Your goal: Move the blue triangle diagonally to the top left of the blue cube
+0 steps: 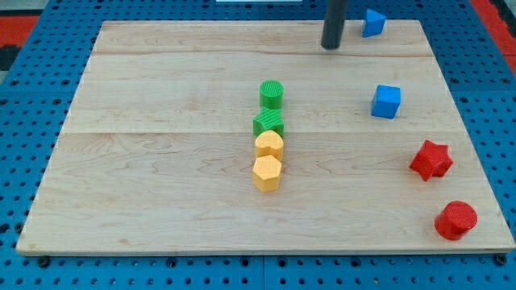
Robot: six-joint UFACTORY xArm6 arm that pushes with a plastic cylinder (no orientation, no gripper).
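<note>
The blue triangle [372, 22] lies near the board's top edge at the view's upper right. The blue cube [386, 101] sits below it, about a hundred pixels toward the view's bottom and slightly right. My tip [331, 46] stands just left of the blue triangle and a little below it, with a small gap between them. The tip is up and left of the blue cube.
A green cylinder [272, 94], a green star-like block [268, 123], a yellow block [269, 145] and a yellow hexagon [267, 172] form a column mid-board. A red star [430, 159] and a red cylinder [456, 220] sit at the right. The wooden board [161, 161] lies on a blue pegboard.
</note>
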